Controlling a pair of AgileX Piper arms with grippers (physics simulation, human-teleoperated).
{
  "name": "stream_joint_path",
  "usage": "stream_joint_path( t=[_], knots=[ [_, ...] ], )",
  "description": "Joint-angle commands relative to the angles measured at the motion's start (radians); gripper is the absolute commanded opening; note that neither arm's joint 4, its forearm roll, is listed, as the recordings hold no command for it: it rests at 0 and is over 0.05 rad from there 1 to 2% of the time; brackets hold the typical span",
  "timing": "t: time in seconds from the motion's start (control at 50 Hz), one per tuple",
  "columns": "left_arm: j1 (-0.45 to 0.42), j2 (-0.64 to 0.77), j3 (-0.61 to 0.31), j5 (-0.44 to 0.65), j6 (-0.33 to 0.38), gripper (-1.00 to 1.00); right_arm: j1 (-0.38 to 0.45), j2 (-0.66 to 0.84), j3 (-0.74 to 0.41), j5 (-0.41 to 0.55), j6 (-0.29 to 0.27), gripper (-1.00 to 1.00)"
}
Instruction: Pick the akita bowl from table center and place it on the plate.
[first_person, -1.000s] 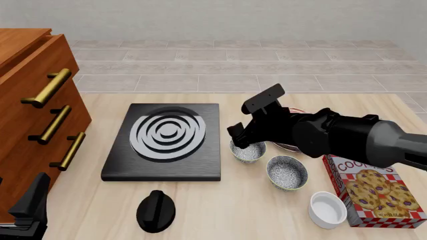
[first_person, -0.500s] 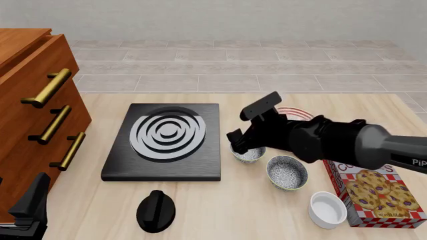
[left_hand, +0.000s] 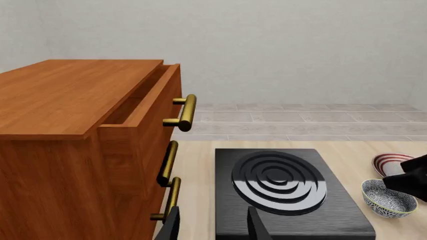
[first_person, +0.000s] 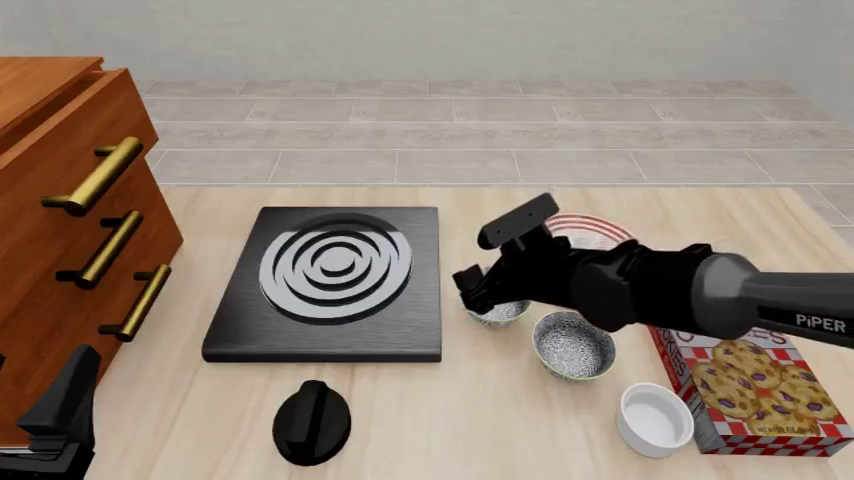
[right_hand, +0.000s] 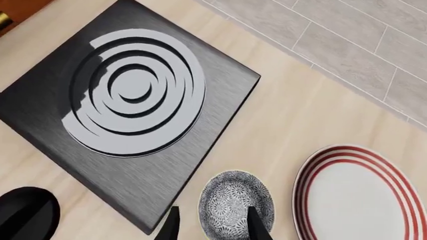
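I am viewing the wooden table (first_person: 441, 430), which is carrying every object here; to the left, the wooden drawer cabinet (first_person: 67, 200) is closing off that side with its brass handles (first_person: 94, 178) jutting toward the work area, and its top drawer is standing slightly open in the left wrist view. The black stove plate (first_person: 327, 283) with its grey concentric rings is occupying the middle-left, and bare tabletop is lying between its right edge and the bowls. The right arm (first_person: 667, 290) is reaching in from the right, and I am holding its right gripper (right_hand: 212, 226) over the akita bowl (right_hand: 235, 204), fingers apart and straddling the bowl's near rim without clamping it. The akita bowl is sitting upright and empty on the table just right of the stove plate, close beside the plate (right_hand: 363, 195) but apart from it; the red-striped plate is lying empty, largely hidden behind the arm in the front view. The cookie box (first_person: 747, 385) is lying flat near the right edge. The wider speckled bowl (first_person: 575, 345) and the plain white bowl (first_person: 657, 418) are both standing empty, near-right of the akita bowl. The black knob (first_person: 311, 422) is resting near the front edge. The left gripper (left_hand: 212, 226) is waiting beside the cabinet, fingers apart and empty.
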Motion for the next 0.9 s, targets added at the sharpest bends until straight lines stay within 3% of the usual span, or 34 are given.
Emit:
stream_joint_path(
  t=[0.02, 0.9],
  knots=[
    [0.0, 0.0, 0.0, 0.0, 0.0, 1.0, 0.0, 0.017, 0.001, -0.014, 0.002, 1.0],
    [0.0, 0.0, 0.0, 0.0, 0.0, 1.0, 0.003, 0.088, 0.034, -0.099, 0.028, 1.0]
  ],
)
